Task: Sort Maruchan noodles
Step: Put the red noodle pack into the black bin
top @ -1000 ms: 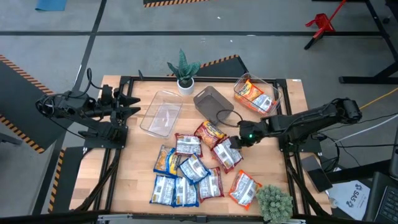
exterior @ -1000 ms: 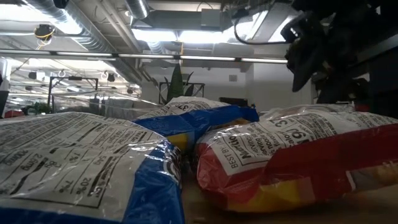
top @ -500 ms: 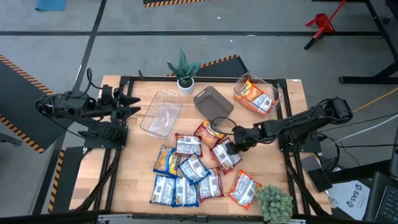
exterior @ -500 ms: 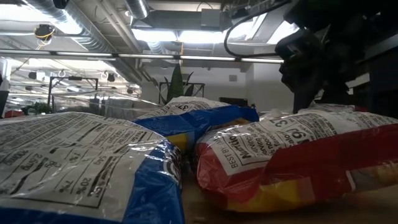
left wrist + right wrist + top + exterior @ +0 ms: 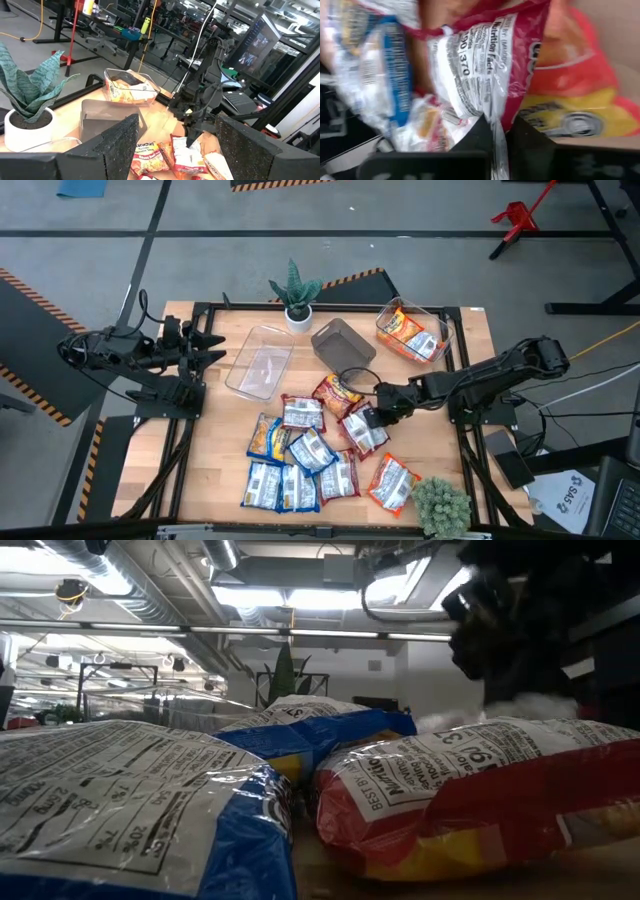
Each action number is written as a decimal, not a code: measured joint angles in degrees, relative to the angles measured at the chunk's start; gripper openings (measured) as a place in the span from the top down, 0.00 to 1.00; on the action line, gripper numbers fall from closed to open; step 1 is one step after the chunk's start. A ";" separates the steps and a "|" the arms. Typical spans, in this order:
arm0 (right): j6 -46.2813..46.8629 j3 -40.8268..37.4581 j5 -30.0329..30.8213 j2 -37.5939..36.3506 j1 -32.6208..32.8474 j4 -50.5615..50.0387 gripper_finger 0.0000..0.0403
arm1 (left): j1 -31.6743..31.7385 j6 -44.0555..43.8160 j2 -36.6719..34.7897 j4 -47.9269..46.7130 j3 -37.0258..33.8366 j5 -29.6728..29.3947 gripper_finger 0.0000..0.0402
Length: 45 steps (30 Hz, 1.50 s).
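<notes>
Since a second ago the right gripper [image 5: 372,417] has reached down to the red packet [image 5: 363,427] mid-table and now pinches its edge. Lift it straight up, clear of the neighbouring packets [image 5: 300,450], toward the bin [image 5: 447,330].

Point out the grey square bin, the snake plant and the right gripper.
grey square bin [image 5: 340,343], high view, inside floor.
snake plant [image 5: 295,286], high view, leaves.
right gripper [image 5: 368,418], high view, fingertips on a red packet.
</notes>
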 joint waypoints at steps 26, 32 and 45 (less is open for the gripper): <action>-52.03 33.16 -7.82 6.90 -40.95 -26.40 1.00 | 0.00 0.52 0.02 -0.02 0.00 -1.62 0.36; -59.93 39.05 -10.42 16.75 -44.13 -27.09 1.00 | 0.02 0.15 -0.01 -0.03 0.00 -2.57 0.36; -67.43 40.98 -7.80 26.74 -44.24 -27.60 0.99 | 0.01 1.49 0.01 -0.17 0.00 -5.25 0.36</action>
